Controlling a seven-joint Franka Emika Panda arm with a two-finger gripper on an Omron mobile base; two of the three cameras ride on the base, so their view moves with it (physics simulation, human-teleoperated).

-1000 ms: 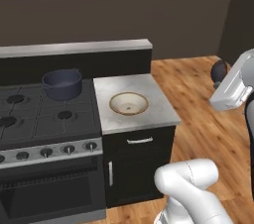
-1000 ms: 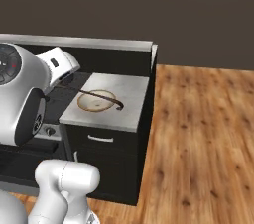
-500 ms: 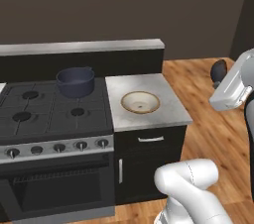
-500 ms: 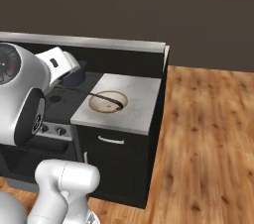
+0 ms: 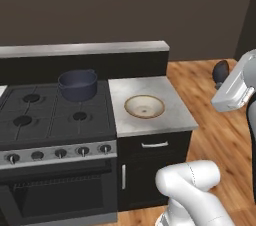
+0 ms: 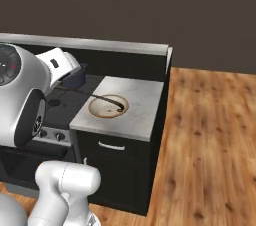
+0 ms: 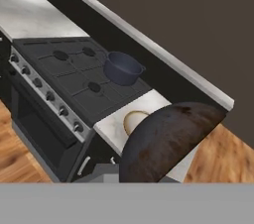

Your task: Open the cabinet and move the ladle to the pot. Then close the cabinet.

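The dark blue-grey pot stands on the stove's back right burner; the hand view looks down at the pot from well above. My gripper hangs high off the counter's right end, shut on the ladle. Its brown round bowl sits close to the hand camera and hides the fingertips. The ladle's thin dark handle crosses in front of the cream bowl in the right base view. The cabinet is out of view.
A shallow cream bowl sits on the grey counter right of the black stove. A dark backsplash ledge runs behind both. Lower cabinets stand under the counter, and wood floor lies to the right.
The whole scene has slid right in both base views, so the base has turned to the left. The arm keeps the same pose, still holding the ladle.
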